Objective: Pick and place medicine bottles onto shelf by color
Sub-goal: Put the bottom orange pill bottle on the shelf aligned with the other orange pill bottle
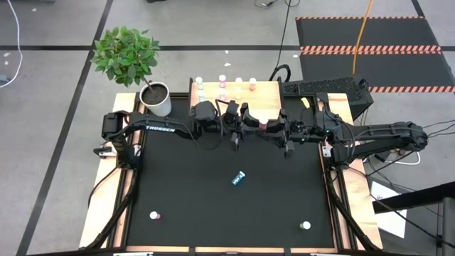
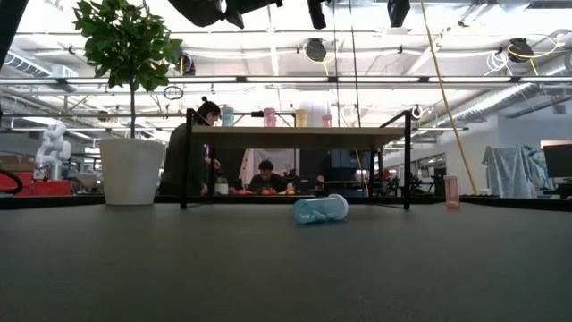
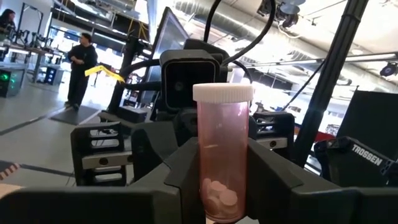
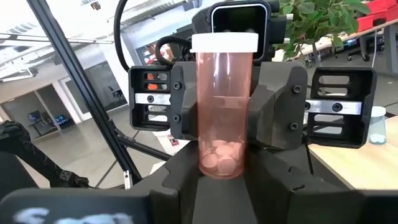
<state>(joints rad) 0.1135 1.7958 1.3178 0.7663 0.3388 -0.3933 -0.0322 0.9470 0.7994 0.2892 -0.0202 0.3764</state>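
A pink medicine bottle with a white cap is held upright high above the table, by the shelf's near edge. My left gripper and my right gripper meet there nose to nose, both shut on it. A teal-blue bottle lies on its side on the black mat. The wooden shelf stands at the far edge with several bottles upright on its top. My left gripper pinches the pink bottle's body between its two fingers, coming level from the table's left. The bottle stands upright, cap up, lifted clear of the table. My right gripper pinches the same bottle's lower body between its two fingers, coming level from the table's right, opposite the left fingers. The bottle stays upright, with pills at its bottom.
A white pot with a green plant stands at the far left beside the shelf. One small bottle stands near the front left, another near the front right. People sit and stand in the room beyond the shelf.
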